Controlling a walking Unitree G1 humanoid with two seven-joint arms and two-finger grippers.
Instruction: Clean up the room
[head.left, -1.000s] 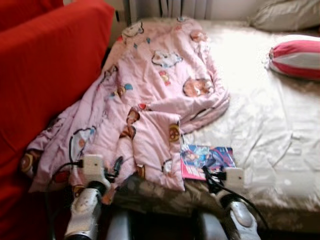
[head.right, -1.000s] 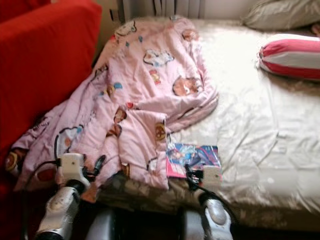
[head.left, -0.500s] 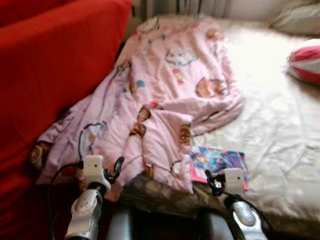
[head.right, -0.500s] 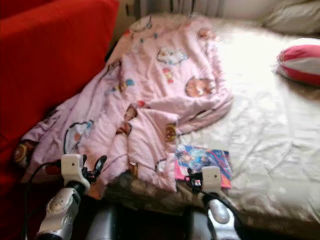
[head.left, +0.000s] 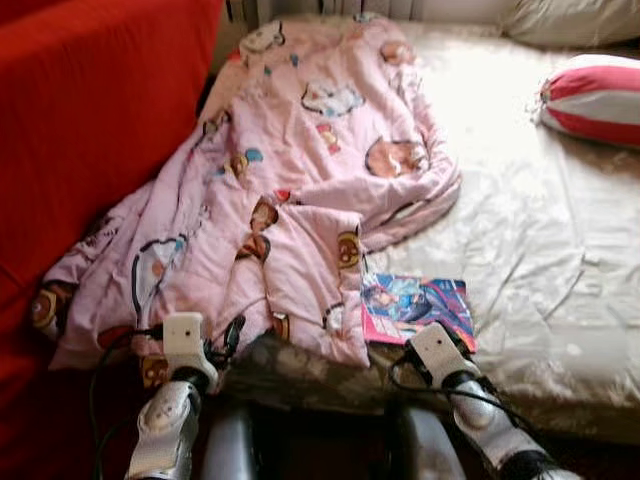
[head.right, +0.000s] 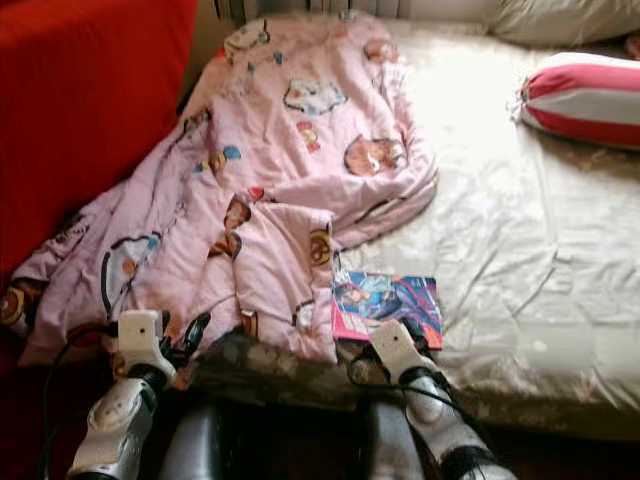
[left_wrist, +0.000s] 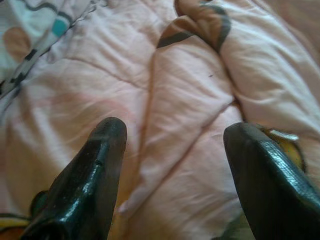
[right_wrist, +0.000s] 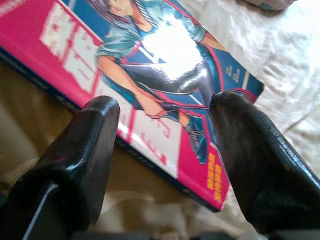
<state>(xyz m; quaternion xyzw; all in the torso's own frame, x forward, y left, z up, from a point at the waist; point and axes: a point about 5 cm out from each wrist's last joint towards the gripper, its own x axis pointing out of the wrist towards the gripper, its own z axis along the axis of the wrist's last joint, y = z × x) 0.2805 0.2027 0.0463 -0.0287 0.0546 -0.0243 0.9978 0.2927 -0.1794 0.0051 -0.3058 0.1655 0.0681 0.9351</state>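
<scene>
One book (right_wrist: 165, 95) just beyond rt pincer (right_wrist: 162, 130).

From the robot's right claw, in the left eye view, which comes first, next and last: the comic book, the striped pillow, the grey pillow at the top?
1. Comic book, on the bed just ahead of the right gripper.
2. Striped pillow, far right.
3. Grey pillow, top right corner.

A cream-sheeted bed (head.left: 520, 250) carries a pink quilt (head.left: 300, 170), a magazine (head.left: 415, 308) and a striped pillow (head.left: 595, 98).
</scene>
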